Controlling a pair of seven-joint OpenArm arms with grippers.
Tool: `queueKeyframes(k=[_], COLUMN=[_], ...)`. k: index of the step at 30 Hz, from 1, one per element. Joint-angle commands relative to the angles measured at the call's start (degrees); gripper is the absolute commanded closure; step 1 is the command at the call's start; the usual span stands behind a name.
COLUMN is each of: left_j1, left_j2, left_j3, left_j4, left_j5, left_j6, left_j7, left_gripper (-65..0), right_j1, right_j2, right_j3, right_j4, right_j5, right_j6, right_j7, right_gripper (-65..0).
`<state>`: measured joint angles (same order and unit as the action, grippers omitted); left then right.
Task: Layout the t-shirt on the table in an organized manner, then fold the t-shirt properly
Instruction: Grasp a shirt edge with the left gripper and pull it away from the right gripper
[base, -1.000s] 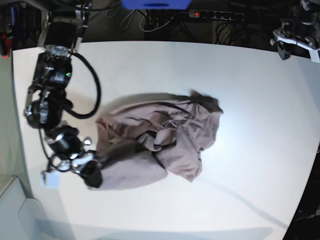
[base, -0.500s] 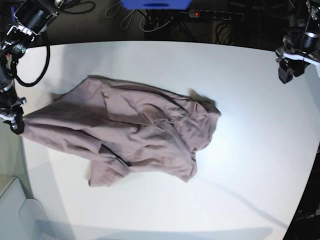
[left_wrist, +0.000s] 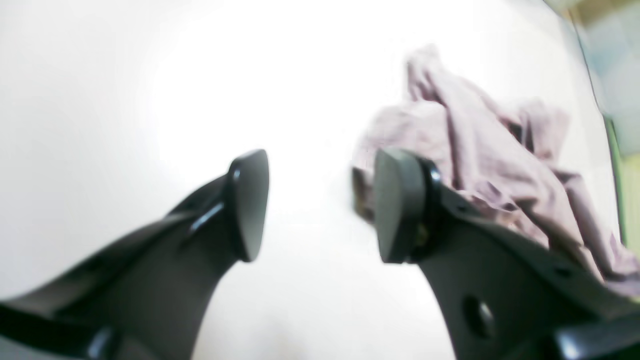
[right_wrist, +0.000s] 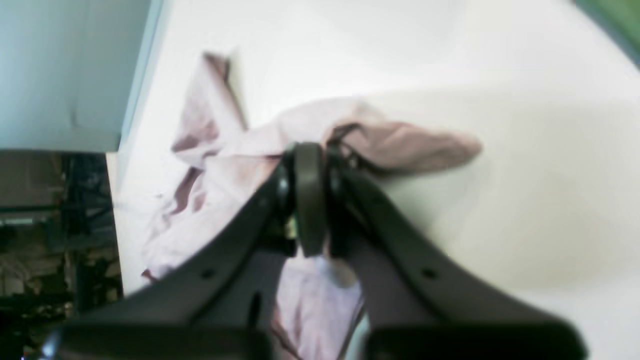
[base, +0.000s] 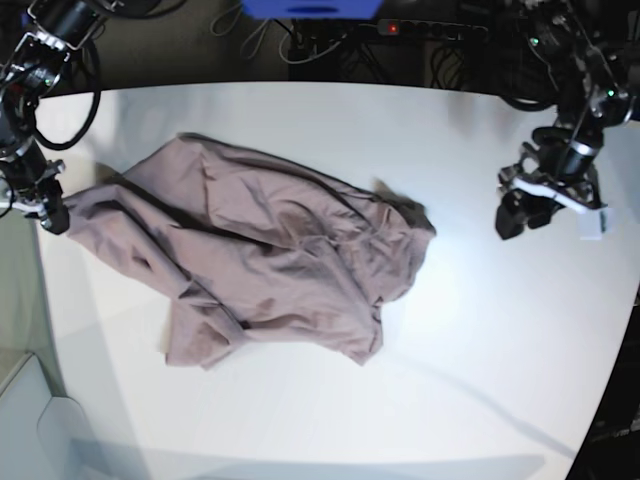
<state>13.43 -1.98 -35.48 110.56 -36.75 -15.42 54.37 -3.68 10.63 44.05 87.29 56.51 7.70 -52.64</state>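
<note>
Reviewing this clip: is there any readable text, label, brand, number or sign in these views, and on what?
None readable. The t-shirt is plain, with no print, and the table is bare white. The power strip at the back shows only a red light; any marking on it is too small to read. Both wrist views are blurred.

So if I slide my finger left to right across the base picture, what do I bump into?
Right gripper pinching the shirt's edge → the t-shirt → bare white table → left gripper, jaws open and holding nothing.
</note>
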Motion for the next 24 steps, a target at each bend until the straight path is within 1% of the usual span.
queueKeyframes(k=[1,4,6,9,14,18,21,24], left_j1=[-1.2,-3.7,-5.1,-6.6,-7.6,-7.8,-7.7,-7.7], left_j2=[0.4,3.3,4.7,5.6,5.4,3.3,3.1,3.2], left_j3=[1.2,4.9,7.0,8.0,8.9,14.2,17.7,19.1], left_j4=[-0.4,-3.7,-6.9,-11.6,-17.9,-21.7,-21.8,-21.8], left_j5=[1.4,7.4,10.2,12.1,12.3,12.2,12.3,12.3], left_j6=[-0.2,-0.2,-0.4,-0.5,-0.5,-0.5,-0.3,-0.2], left_j7=[-0.9,-1.0,-1.1,-1.2,-6.3,-8.7,-11.2,-11.9], left_gripper=[-32.8,-32.8,-32.8,-32.8,-32.8,-32.8,-32.7,-32.7], right_j1=[0.4,0.4,0.4,-0.7,-1.1,-1.2,-1.2,-1.2], right_j2=[1.1,1.1,1.1,1.1,1.1,1.1,1.2,1.2], right_j3=[0.3,0.3,0.3,0.4,0.3,0.3,0.3,0.3], right_j4=[1.9,3.0,3.0,3.0,3.0,3.0,3.0,2.8], right_j5=[2.2,2.2,2.2,2.2,2.1,2.0,2.0,1.9], right_j6=[0.3,0.3,0.3,0.3,0.3,0.3,0.3,0.3], right_j7=[-0.1,-1.2,-1.6,-1.2,-1.0,-1.0,-1.1,-1.2], right_gripper=[-11.0,-20.6,-26.9,-31.0,-31.4,-31.4,-31.4,-31.4])
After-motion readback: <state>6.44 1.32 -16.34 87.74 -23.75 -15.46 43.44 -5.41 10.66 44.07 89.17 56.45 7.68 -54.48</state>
